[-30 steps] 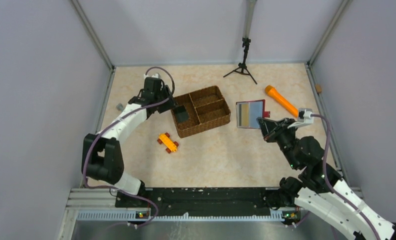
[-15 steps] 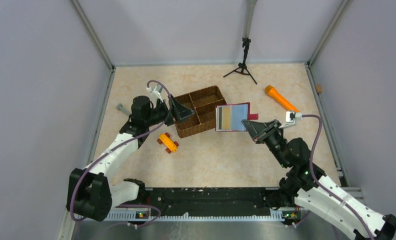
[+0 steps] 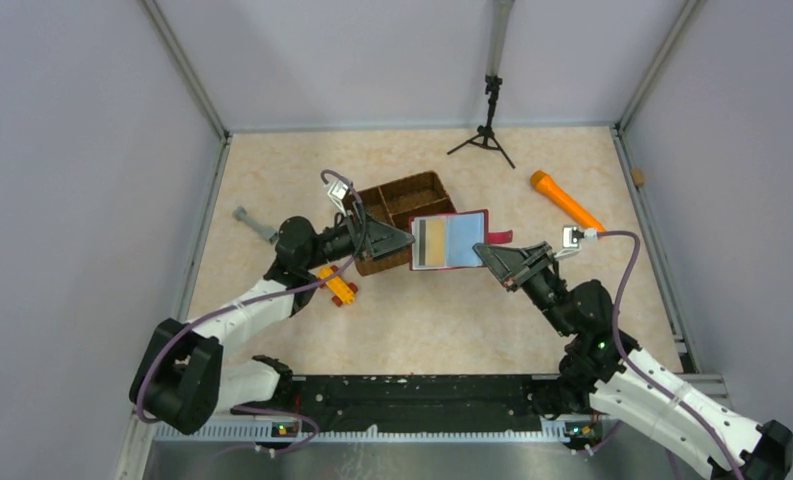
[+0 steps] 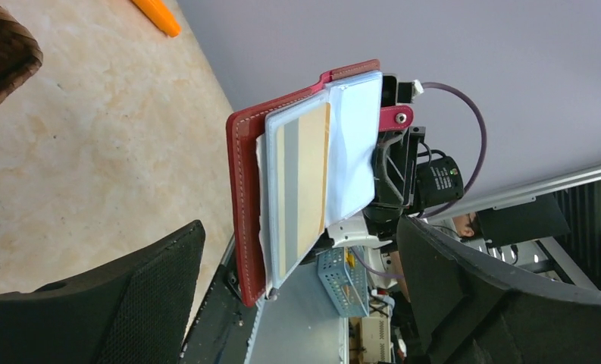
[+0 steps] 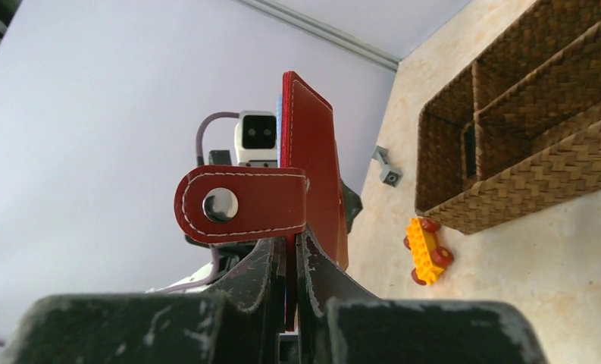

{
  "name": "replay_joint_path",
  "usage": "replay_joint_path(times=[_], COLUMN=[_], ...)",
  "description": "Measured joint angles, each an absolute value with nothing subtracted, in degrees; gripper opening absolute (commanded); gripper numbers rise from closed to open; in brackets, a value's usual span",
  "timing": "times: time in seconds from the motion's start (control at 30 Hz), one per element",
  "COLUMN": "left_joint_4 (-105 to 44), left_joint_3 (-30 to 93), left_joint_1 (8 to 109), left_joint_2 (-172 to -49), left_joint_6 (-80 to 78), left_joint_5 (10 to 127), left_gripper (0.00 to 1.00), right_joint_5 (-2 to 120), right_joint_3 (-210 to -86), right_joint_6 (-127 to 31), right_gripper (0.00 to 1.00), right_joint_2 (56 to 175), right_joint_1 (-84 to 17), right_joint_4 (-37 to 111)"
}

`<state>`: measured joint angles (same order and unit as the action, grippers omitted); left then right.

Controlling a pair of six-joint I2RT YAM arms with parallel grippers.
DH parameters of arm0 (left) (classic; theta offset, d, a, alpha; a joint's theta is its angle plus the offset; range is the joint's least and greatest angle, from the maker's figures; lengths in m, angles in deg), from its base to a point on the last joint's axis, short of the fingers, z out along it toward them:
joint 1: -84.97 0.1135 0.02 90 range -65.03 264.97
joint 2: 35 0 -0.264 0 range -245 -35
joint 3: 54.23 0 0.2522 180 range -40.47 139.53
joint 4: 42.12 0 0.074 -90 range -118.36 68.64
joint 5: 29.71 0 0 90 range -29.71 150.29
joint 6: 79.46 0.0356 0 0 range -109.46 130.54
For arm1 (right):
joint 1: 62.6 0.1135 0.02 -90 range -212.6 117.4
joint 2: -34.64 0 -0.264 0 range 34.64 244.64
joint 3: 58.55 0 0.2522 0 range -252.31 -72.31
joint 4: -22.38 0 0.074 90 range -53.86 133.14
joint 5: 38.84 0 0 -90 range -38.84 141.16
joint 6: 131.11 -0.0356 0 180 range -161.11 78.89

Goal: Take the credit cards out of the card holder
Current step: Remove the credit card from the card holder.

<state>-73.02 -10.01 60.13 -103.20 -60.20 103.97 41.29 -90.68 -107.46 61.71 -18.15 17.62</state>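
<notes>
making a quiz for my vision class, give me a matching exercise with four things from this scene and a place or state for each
Things:
1. card holder
2. toy block car
3. orange flashlight
4. left gripper

Place or state:
A. lying on the table toward the right wall
B. open, facing the tan-gold card
C. held open off the table by the right gripper
D. on the table beside the wicker basket

Pairs: 1-C, 2-D, 3-A, 4-B

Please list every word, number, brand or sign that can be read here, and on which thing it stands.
No text can be read anywhere.
The card holder: no print shows on leather or pockets.
The tan-gold card: face looks blank.
The black motor housing behind it: a tiny mark, too small to read.
</notes>
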Motion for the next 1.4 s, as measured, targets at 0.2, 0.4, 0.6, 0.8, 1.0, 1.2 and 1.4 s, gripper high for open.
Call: replay_joint_path(times=[0.2,0.4,0.6,0.8,1.0,1.2,1.4], left_joint_4=[-75.2,-80.3,-88.0,-90.4,-84.5,-74.7,-72.0], left_joint_3=[-9.1,-8.8,-8.8,-8.8,-8.8,-8.3,-7.9], left_joint_1=[57.8,57.6,57.6,57.6,57.7,57.7,57.7], left_joint_2=[-106.8,-109.2,-112.2,-113.6,-112.2,-108.7,-108.6], left_joint_6=[-61.6,-65.2,-69.6,-70.8,-67.1,-60.9,-58.9], left_joint_5=[103.3,104.4,104.4,104.9,104.5,103.4,102.6], left_gripper=[0.76,0.34,0.02,0.0,0.0,0.0,0.0], right_joint_5=[42.1,42.2,41.8,41.6,40.2,38.6,43.3], right_joint_3=[-90.7,-90.7,-90.5,-90.2,-96.9,-111.6,-118.9], right_joint_6=[-109.3,-109.7,-109.7,-107.9,-99.0,-87.2,-79.7], right_gripper=[0.0,0.0,0.0,0.47,0.73,0.85,0.71], right_joint_2=[61.6,61.4,59.5,58.3,57.5,59.2,71.8], right_joint_1=[-18.2,-18.2,-18.2,-18.2,-18.2,-18.2,-18.2], right_joint_4=[17.0,17.1,18.0,20.1,34.2,48.3,52.3])
